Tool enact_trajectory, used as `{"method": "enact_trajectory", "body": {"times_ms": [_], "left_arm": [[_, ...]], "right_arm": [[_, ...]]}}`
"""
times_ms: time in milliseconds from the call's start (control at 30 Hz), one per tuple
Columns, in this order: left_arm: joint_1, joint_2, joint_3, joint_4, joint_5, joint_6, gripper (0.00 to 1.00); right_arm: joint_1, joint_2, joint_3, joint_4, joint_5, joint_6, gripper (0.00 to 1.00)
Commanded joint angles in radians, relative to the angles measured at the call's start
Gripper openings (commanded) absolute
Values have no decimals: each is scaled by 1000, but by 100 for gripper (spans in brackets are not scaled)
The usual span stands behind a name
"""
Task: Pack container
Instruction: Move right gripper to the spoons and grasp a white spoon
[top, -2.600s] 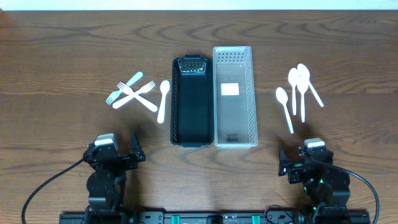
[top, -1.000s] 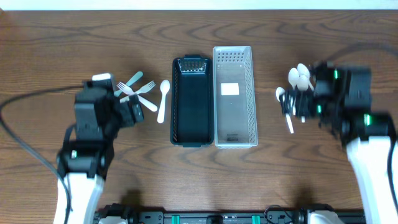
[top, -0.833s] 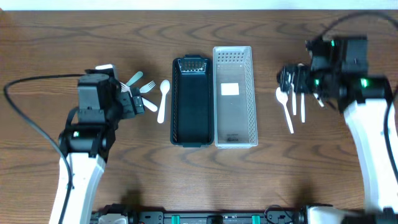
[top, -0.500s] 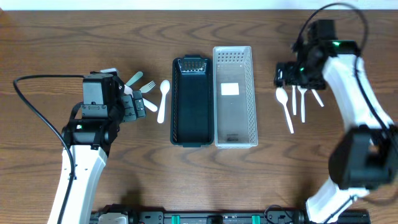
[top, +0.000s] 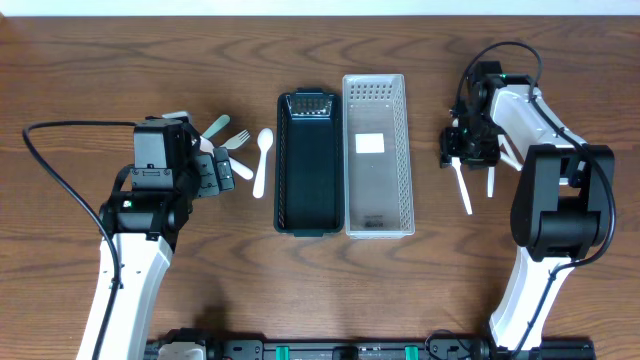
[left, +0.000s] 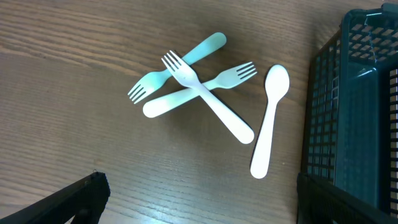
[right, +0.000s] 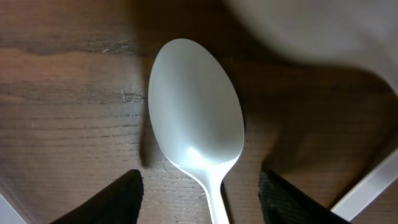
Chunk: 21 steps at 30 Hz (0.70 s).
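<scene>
A black basket (top: 279, 170) and a clear basket (top: 408, 170) stand side by side mid-table. Three forks (top: 226, 146) and a white spoon (top: 262, 162) lie left of them. In the left wrist view the forks (left: 186, 81) lie crossed, with the spoon (left: 269, 121) beside the black basket (left: 354, 106). My left gripper (top: 216, 172) is open and empty, just short of the forks (left: 199, 208). Several white spoons (top: 464, 192) lie on the right. My right gripper (top: 464, 150) is open, low over them, its fingers (right: 200, 202) on either side of one spoon (right: 196, 112).
Both baskets look empty apart from a white label (top: 369, 143) in the clear one. Another white utensil (right: 367, 186) lies just right of the right gripper's fingers. Bare wood table (top: 330, 290) lies in front of the baskets.
My right gripper has moved down and in onto the spoons on the right. My left gripper has stayed by the forks.
</scene>
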Motion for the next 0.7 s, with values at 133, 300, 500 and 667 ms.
{"method": "enact_trajectory", "body": {"times_ms": [133,300,500,667], "left_arm": [[5,2,19,-3,-5,0,98],[5,2,19,-12,-5,0,98],[5,2,19,-22,-5,0,98],[5,2,19,-22,-5,-1,98]], "right_arm": [[24,17,-5,9,-3,3,50],[22,17,-8,-9,-2,10,32],[22,18,-36,-7,13,34,25],[22,17,-37,3,41,44,12]]}}
